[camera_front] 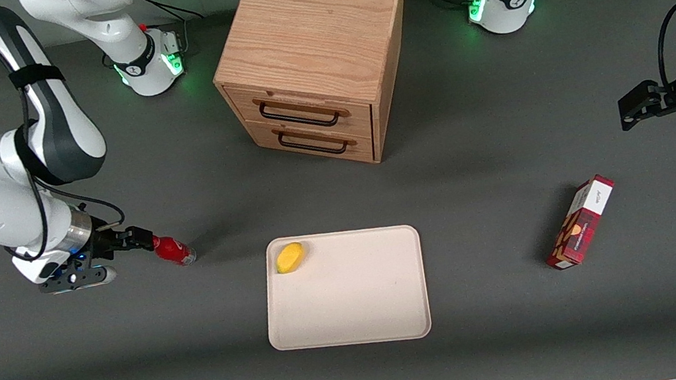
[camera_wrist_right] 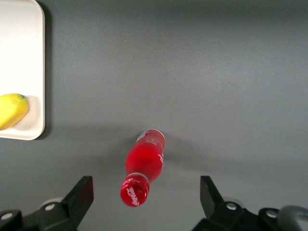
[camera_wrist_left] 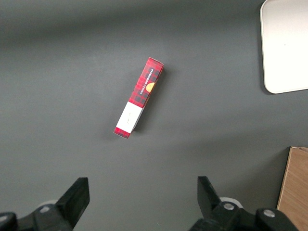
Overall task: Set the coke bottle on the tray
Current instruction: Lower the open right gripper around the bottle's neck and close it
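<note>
A: Coke bottle (camera_front: 173, 249) (camera_wrist_right: 142, 168)?
B: Small, red, red cap, clear base. On the table, off the tray, toward working arm's end.
A: Tray (camera_front: 357, 321) (camera_wrist_right: 29, 72)?
B: Cream-white, rounded corners, low rim, flat on table, nearer the front camera than the drawers.

Wooden cabinet (camera_front: 317, 52) with 2 drawers, both shut, each with 1 dark handle. Yellow fruit (camera_front: 290, 257) nearer front camera than cabinet. Red patterned carton box (camera_front: 580, 221) lies flat on grey table (camera_front: 484, 181), toward parked arm's end.
</note>
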